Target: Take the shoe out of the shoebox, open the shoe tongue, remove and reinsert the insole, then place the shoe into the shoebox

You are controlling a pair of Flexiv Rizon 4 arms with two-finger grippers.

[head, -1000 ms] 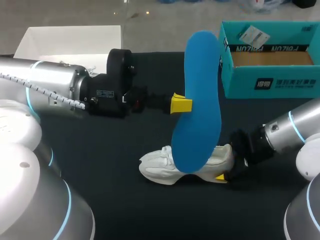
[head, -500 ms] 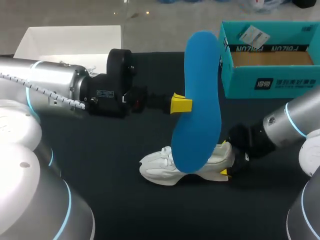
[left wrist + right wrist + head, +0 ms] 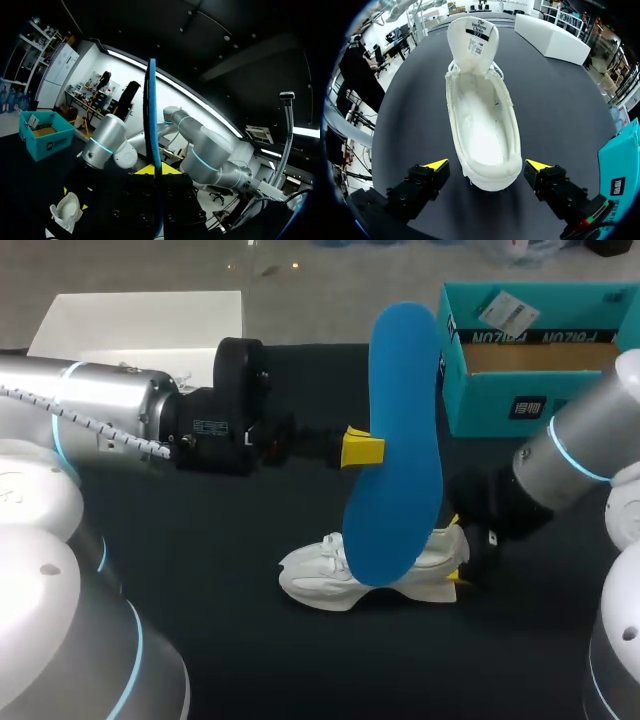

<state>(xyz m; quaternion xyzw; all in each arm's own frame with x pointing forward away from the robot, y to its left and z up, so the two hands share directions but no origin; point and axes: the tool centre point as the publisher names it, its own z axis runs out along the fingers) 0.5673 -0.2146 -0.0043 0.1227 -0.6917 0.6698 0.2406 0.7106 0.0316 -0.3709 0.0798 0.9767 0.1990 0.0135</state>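
Blue insole [image 3: 398,440] out — shoe [image 3: 318,576] on the worktop [image 3: 200,540]
The left tool [image 3: 364,449] clenches the upright insole above it; right tool [image 3: 487,166] released, fingers [image 3: 434,165] flanking the heel; shoebox [image 3: 540,390] at 2 o'clock

Bright, even overhead light; white shoe [image 3: 482,130] stark against dark matte table [image 3: 220,530]. Soft sheen on left arm [image 3: 100,405]. Left wrist view dim.

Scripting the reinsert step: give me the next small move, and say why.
Probably close the right gripper on the heel of the shoe to steady it. Its fingers stand open on either side of the heel, not touching; the shoe lies empty, tongue folded back, and the left gripper holds the blue insole upright.
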